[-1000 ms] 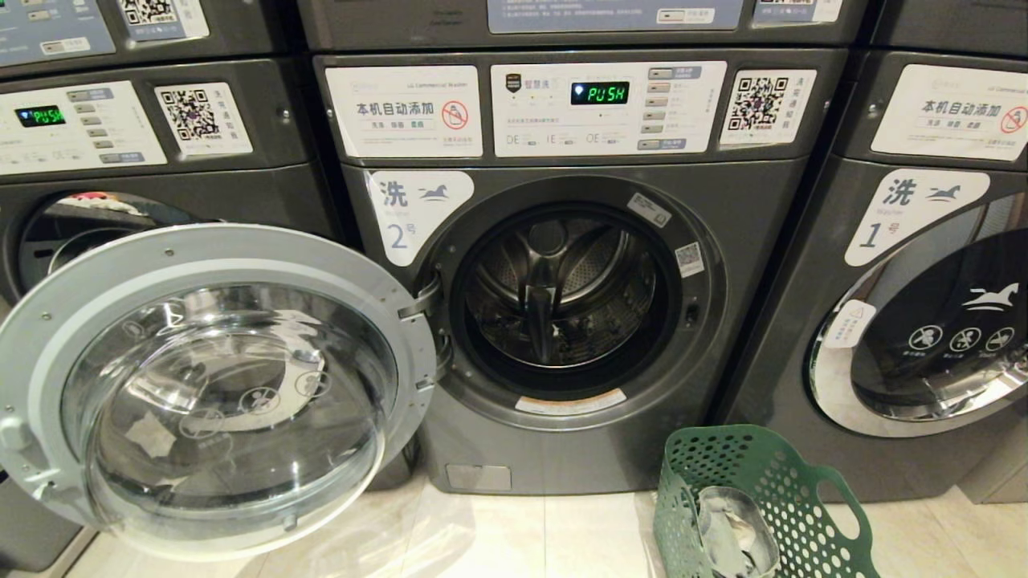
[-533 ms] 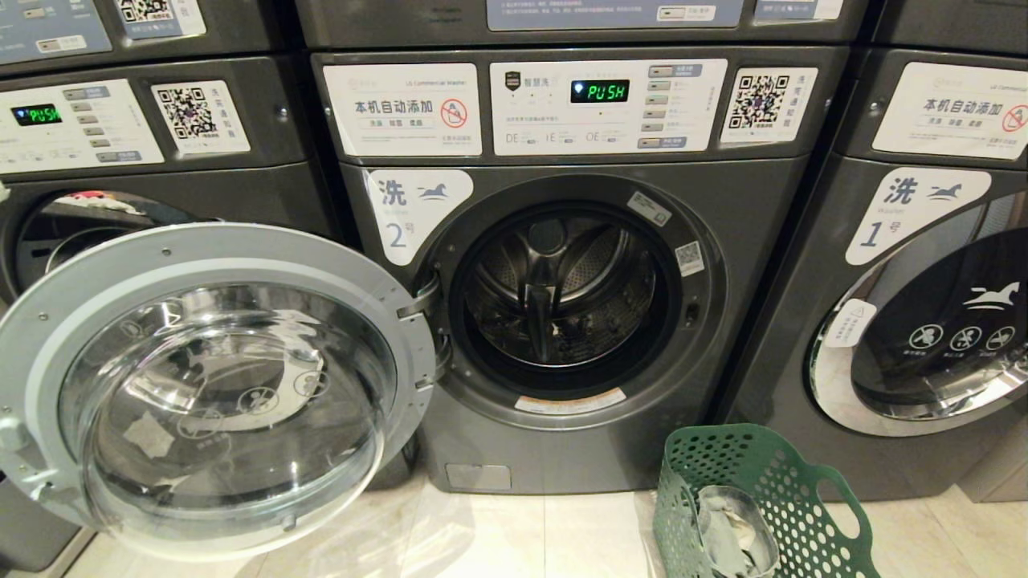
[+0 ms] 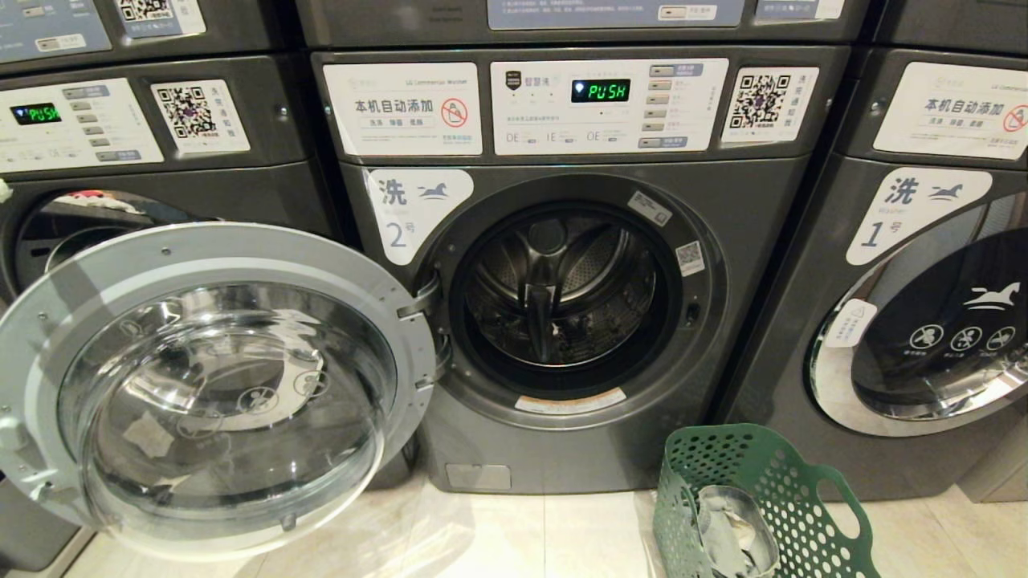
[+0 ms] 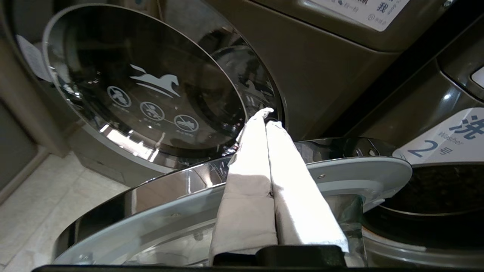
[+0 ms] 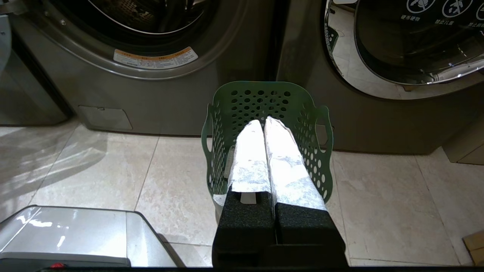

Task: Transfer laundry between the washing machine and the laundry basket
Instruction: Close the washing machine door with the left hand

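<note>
The laundry (image 3: 735, 534) is lying in the laundry basket (image 3: 803, 482); the washing machine (image 3: 562, 297) is standing open. Both claws, the left gripper (image 4: 267, 115) and the right gripper (image 5: 261, 122), are being kept clenched, empty. Neither needs to be opened next.

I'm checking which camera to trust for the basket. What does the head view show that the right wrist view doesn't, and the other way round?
Only the head view: the open door of washer 2, the PUSH display, and grey-white laundry in the basket.

Only the right wrist view: the shut right hand over the basket, hiding its contents, and more floor around it.

Both: washer 2's drum opening, the green basket on the floor in front of the washers, and washer 1's closed door.
</note>
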You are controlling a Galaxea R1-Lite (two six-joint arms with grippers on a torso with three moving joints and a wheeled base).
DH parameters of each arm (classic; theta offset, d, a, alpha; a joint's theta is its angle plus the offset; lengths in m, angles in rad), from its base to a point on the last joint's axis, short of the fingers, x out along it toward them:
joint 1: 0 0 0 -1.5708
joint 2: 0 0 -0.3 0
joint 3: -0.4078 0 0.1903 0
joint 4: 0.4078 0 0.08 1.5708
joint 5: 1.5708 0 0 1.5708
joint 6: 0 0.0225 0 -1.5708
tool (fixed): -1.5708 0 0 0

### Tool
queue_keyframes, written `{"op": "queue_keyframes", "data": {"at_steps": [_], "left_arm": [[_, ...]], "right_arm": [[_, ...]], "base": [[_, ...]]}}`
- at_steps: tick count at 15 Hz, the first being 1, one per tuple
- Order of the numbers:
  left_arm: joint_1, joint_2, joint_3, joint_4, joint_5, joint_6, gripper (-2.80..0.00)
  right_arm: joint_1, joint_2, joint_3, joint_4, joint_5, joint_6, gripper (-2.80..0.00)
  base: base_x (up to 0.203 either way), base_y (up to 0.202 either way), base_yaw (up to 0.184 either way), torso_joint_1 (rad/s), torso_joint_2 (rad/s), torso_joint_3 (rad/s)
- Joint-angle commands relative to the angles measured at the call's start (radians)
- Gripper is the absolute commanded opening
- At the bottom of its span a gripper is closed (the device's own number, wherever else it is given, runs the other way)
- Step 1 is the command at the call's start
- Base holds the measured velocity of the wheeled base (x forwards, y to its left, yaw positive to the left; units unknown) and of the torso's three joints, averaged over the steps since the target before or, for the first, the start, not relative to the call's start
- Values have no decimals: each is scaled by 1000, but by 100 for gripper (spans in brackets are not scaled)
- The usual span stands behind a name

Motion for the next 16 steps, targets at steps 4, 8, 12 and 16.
{"op": "queue_keyframes", "data": {"at_steps": [4,8,12,16], "left_arm": [[34,204,-202,94,-130,4,-280],[19,332,-331,136,-173,48,-280],[17,403,-450,309,-194,50,-280],[19,427,-507,422,-208,50,-280]], "right_arm": [[0,0,0,1,1,1,-280],[0,0,0,1,2,-2,-280],[0,0,0,1,2,-2,-280],[0,0,-1,2,2,-4,-280]], "base": [[0,0,0,0,0,0],[0,0,0,0,0,0],[0,0,0,0,0,0],[0,0,0,0,0,0]]}}
